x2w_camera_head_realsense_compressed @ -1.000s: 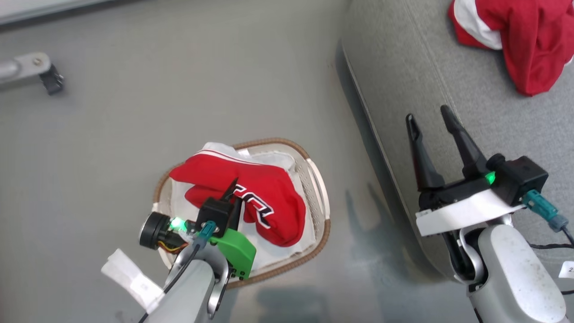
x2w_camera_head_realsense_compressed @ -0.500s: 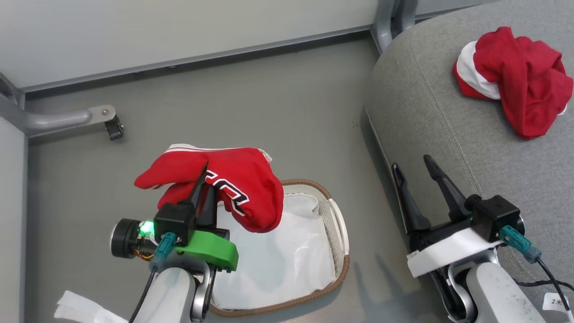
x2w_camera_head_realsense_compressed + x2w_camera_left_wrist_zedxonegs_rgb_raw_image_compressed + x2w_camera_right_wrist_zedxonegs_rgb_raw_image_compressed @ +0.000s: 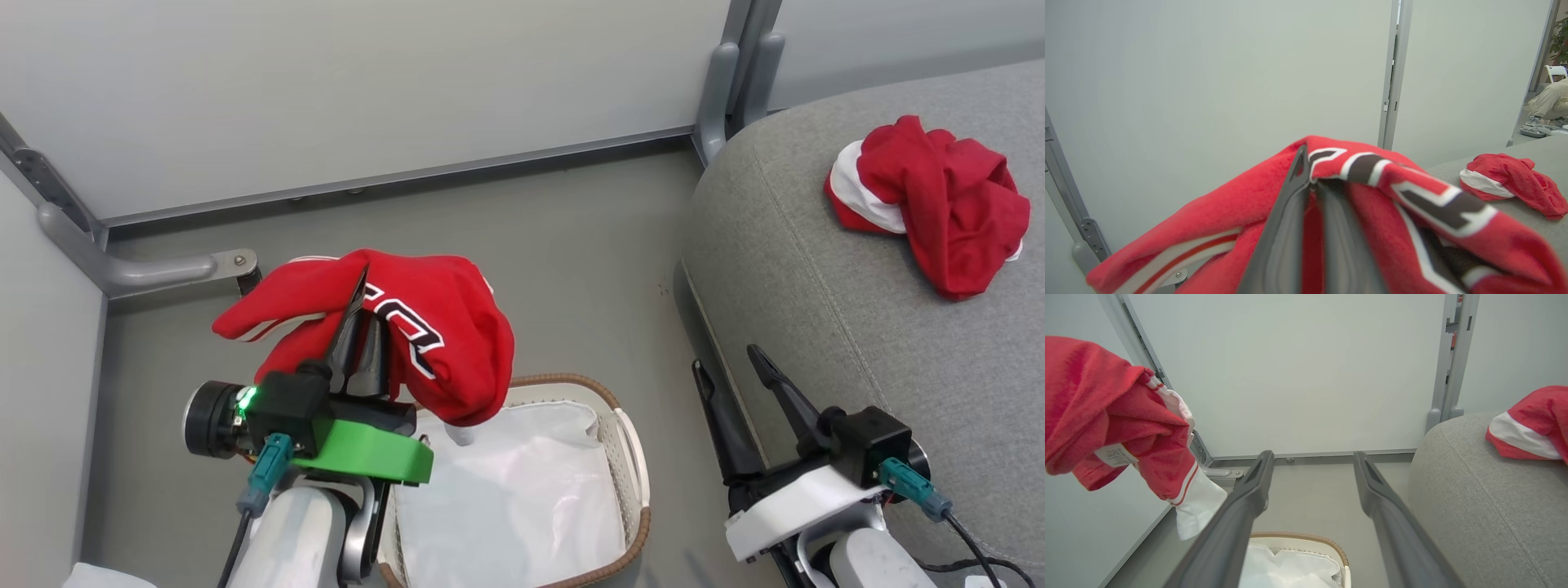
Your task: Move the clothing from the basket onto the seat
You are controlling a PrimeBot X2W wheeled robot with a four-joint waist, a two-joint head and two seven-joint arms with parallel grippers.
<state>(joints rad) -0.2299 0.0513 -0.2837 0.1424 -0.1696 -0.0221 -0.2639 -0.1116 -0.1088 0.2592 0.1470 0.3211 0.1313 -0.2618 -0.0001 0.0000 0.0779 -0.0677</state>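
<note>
A pale grey floor (image 3: 555, 245) runs up to pale wall panels (image 3: 367, 82) joined by a grey metal post (image 3: 739, 73). A grey bracket (image 3: 163, 268) braces the left panel at floor level. The seat (image 3: 816, 327) takes the right of the head view, and a second red-and-white garment (image 3: 939, 204) lies bunched on top of it, well apart from both arms. The basket (image 3: 633, 457) stands on the floor just left of the seat, its white liner (image 3: 506, 506) bare inside.

The left jaws are clamped together on the clothing (image 3: 441, 327). It drapes over both sides of the dark left fingers (image 3: 353, 327) and hangs in the air above the basket's far left rim, touching neither basket nor seat. The right jaws stand wide apart and hold nothing. Their fingers (image 3: 726, 422) point up the head view along the seat's front edge, between basket and seat.

The left wrist view gives more of the room. Past the panels at far right are a person's bent leg (image 3: 1549, 102) and a white chair (image 3: 1555, 71). It also brings the black-and-white lettering (image 3: 1437, 200) up close. The right wrist view takes the clothing (image 3: 1114, 416) from the side, with a white label (image 3: 1115, 455) and a white hem (image 3: 1198, 510) hanging lowest, high above the basket rim (image 3: 1306, 538).
</note>
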